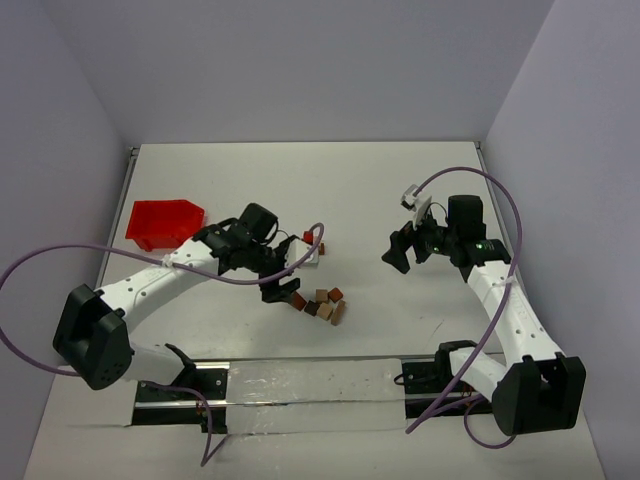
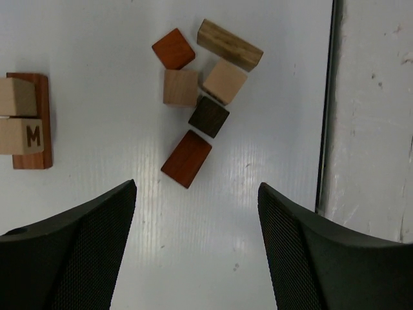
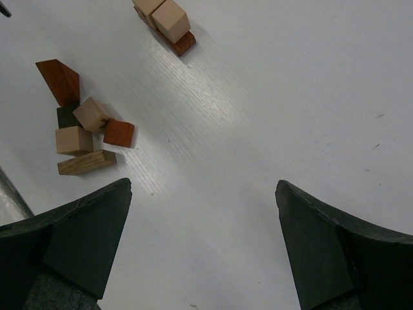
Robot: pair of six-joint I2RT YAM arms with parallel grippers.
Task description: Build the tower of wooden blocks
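Observation:
Several loose wood blocks [image 1: 325, 302] lie in a cluster at the table's middle: tan cubes, a dark brown cube, reddish-brown pieces and a tan bar [image 2: 229, 44]. They also show in the right wrist view [image 3: 80, 129]. The started wood block tower [image 2: 40, 158] is a reddish-brown flat bar carrying two tan cubes, one marked M. It also shows in the top view [image 1: 313, 247] and the right wrist view [image 3: 171, 22]. My left gripper [image 1: 283, 293] is open and empty, just left of the cluster [image 2: 197, 186]. My right gripper [image 1: 398, 250] is open and empty over bare table [image 3: 203, 184], well right of the blocks.
A red plastic bin [image 1: 160, 222] sits at the far left behind my left arm. A metal rail [image 1: 300, 385] runs along the near edge between the arm bases. Grey walls close the table on three sides.

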